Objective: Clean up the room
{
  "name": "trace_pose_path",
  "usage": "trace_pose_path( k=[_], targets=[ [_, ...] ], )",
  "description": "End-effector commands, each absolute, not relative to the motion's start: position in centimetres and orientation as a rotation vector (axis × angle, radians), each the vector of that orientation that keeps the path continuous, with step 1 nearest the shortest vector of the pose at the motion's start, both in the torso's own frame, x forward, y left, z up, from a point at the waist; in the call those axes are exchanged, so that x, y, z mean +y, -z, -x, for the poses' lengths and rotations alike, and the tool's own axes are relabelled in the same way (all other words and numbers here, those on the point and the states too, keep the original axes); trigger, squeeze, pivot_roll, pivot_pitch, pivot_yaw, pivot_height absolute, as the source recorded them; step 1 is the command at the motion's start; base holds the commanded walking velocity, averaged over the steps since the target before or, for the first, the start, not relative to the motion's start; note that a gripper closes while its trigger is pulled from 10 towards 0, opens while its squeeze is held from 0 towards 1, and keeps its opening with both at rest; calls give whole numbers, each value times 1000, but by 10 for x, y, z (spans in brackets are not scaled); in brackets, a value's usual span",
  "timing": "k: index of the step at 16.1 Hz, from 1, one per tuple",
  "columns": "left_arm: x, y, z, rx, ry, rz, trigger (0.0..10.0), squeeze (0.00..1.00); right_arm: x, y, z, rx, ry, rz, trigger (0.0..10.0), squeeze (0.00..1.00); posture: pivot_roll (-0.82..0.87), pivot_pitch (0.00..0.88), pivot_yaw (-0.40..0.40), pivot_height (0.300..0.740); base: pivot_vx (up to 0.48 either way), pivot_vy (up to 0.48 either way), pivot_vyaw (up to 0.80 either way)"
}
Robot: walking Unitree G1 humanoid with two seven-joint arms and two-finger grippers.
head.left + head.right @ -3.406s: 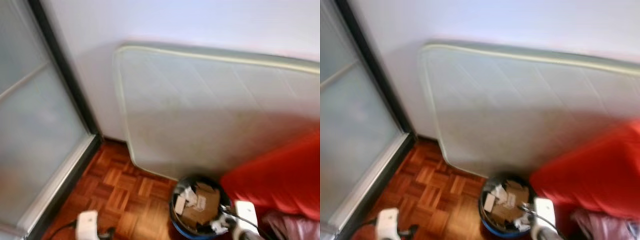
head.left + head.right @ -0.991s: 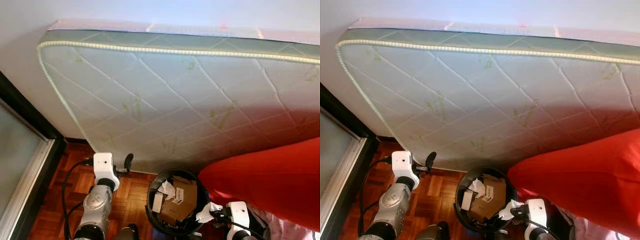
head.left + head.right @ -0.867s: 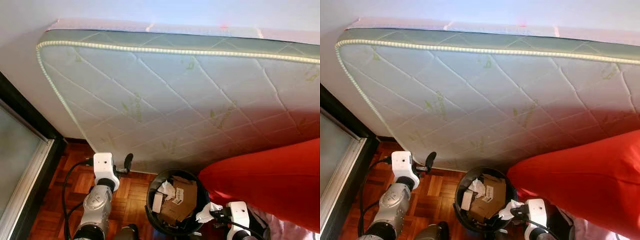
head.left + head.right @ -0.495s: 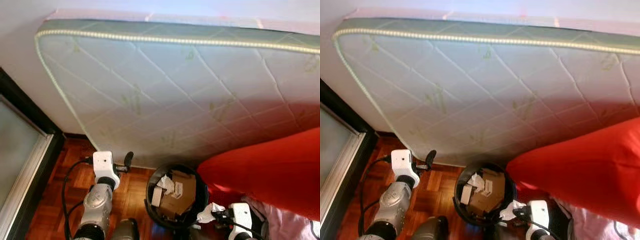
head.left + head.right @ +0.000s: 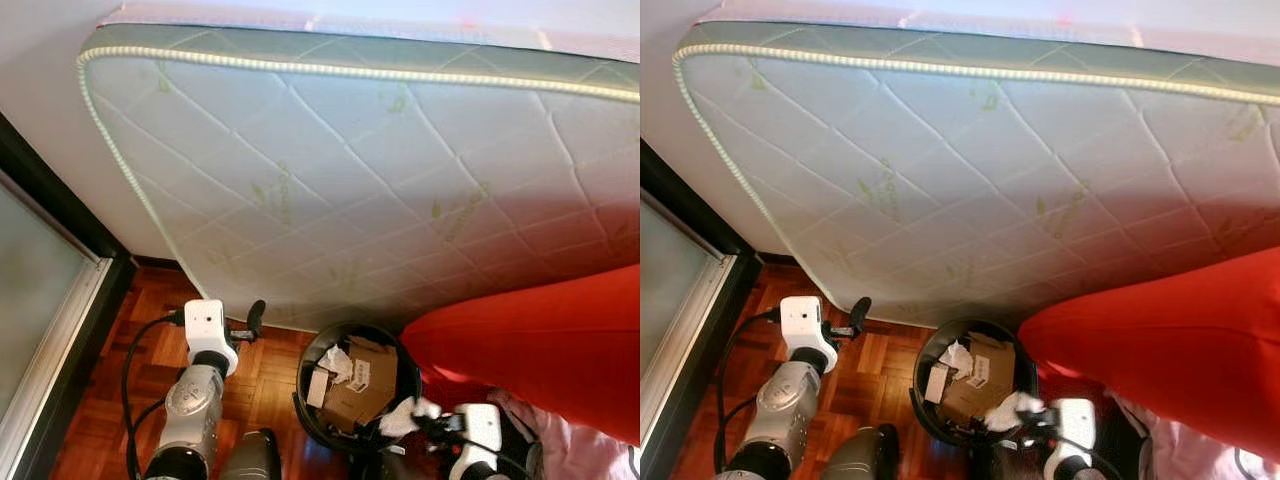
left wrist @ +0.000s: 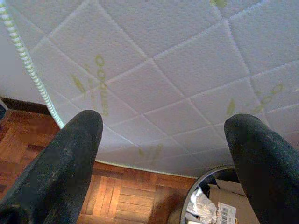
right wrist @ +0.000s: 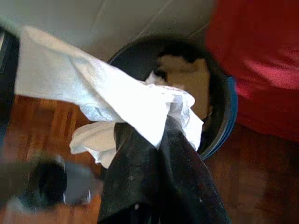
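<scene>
Since half a second ago, the right gripper (image 5: 1023, 418) has carried its white tissue (image 5: 1006, 409) further in over the near rim of the trash bin (image 5: 924, 405); before, the wad hung at the rim's outer edge. Its fingers (image 7: 156, 177) are pinched tight on the tissue, shown over the bin mouth in the right wrist view.

Left gripper (image 5: 254, 317) is raised at 9 o'clock of the bin, fingers (image 6: 63, 161) spread wide, holding nothing.

Bin holds cardboard (image 5: 352, 396) and paper scraps. It stands on parquet floor (image 5: 265, 372), hemmed by a quilted mattress (image 5: 380, 190) leaning on the wall at 12 o'clock and a red cushion (image 5: 540, 350) at 3 o'clock. Open floor lies at 9 o'clock, running to a frosted sliding door (image 5: 35, 300).
</scene>
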State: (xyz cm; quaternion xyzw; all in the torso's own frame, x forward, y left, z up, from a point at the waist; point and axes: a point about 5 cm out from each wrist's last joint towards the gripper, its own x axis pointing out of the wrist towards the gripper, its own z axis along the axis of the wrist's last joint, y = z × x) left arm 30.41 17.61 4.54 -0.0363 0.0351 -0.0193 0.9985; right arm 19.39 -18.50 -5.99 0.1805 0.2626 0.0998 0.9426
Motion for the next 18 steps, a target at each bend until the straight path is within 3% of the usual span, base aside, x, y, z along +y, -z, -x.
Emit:
trace_pose_path(
  k=[1, 2, 3, 7, 10, 12, 18],
  targets=[
    [177, -41, -300, 95, 29, 77, 10000, 0, -187, 65, -183, 540, -159, -429, 10000, 0, 184, 283, -43, 680, 0, 0, 0],
    [177, -41, -301, 92, 30, 76, 10000, 0, -156, 35, -239, 420, -273, -441, 10000, 0, 187, 284, -43, 680, 0, 0, 0],
    [176, -43, -302, 87, 29, 75, 10000, 0, -101, -29, -310, 255, -468, -410, 10000, 0, 196, 285, -44, 680, 0, 0, 0],
    [181, -48, -302, 64, 13, 66, 10000, 0, -89, -42, -318, 200, -480, -488, 10000, 0, 224, 291, -48, 680, 0, 0, 0],
    [182, -47, -300, 63, 8, 63, 10000, 0, -88, -52, -328, 196, -470, -417, 10000, 0, 230, 293, -49, 680, 0, 0, 0],
    [183, -47, -299, 64, 4, 61, 10000, 0, -94, -38, -322, 281, -410, -282, 10000, 0, 229, 296, -49, 680, 0, 0, 0],
    [180, -44, -296, 79, 8, 64, 10000, 0, -105, -13, -304, 379, -340, -247, 10000, 0, 226, 304, -51, 680, 0, 0, 0]
  ],
)
